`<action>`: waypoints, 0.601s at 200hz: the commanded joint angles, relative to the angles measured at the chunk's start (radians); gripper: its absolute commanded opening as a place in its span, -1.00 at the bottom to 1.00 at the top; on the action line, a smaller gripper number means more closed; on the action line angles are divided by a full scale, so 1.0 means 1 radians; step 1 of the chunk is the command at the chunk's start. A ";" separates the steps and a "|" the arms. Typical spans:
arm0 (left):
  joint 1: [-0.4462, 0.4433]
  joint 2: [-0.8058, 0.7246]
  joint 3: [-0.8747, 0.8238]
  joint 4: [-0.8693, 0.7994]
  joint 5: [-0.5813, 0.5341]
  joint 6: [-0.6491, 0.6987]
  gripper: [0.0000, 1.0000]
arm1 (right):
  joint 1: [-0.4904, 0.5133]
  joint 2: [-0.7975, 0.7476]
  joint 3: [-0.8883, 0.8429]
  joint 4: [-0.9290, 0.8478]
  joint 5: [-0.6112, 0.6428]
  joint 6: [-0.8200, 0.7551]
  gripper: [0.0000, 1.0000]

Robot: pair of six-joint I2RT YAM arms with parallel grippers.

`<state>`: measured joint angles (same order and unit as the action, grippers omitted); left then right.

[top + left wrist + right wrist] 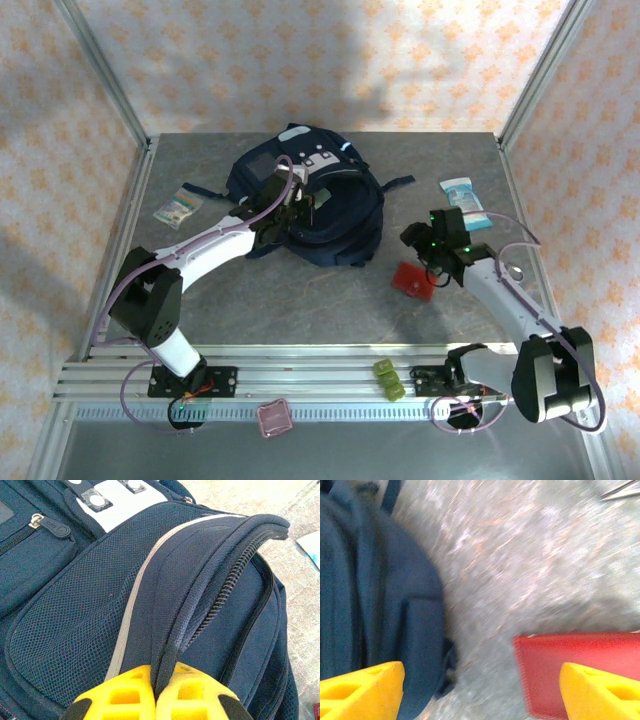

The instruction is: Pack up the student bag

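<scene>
The student bag (330, 215) is a large navy backpack lying at the back middle of the table. My left gripper (291, 207) rests on its top and is shut on the bag's fabric. Up close, the yellow fingers (122, 692) pinch a fold of the opening's edge beside the zipper (225, 587), with the left gripper (157, 687) pressed tight on it. My right gripper (434, 266) hovers open right of the bag, just above a flat red wallet-like thing (411, 281). In the blurred right wrist view the right gripper (480, 695) holds nothing, with the bag (370, 595) left and the red thing (550, 670) right.
A blue-and-white packet (463, 203) lies at the back right, and a small green-and-white packet (177, 207) at the back left. On the front rail sit a green block (389, 380) and a pink square (273, 418). Frame posts stand at the back corners.
</scene>
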<state>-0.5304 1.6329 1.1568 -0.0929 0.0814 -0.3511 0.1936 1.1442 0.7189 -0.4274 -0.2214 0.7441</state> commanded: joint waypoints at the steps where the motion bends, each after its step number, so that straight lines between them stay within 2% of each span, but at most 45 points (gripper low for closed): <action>1: -0.014 -0.011 0.019 0.028 0.026 -0.032 -1.00 | -0.046 -0.002 -0.008 -0.045 0.045 -0.123 0.63; 37: -0.016 -0.013 0.022 0.024 0.031 -0.032 -1.00 | -0.055 0.149 0.106 -0.034 0.071 -0.262 0.80; 83: -0.016 -0.033 0.003 0.024 0.019 -0.028 -1.00 | -0.077 0.349 0.146 -0.015 0.011 -0.322 0.80; 120: -0.017 -0.037 -0.006 0.026 0.018 -0.026 -1.00 | -0.077 0.335 0.094 -0.048 -0.072 -0.332 0.77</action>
<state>-0.5339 1.6329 1.1564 -0.0929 0.0959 -0.3511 0.1207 1.5158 0.8459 -0.4351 -0.2436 0.4461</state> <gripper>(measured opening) 0.046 0.887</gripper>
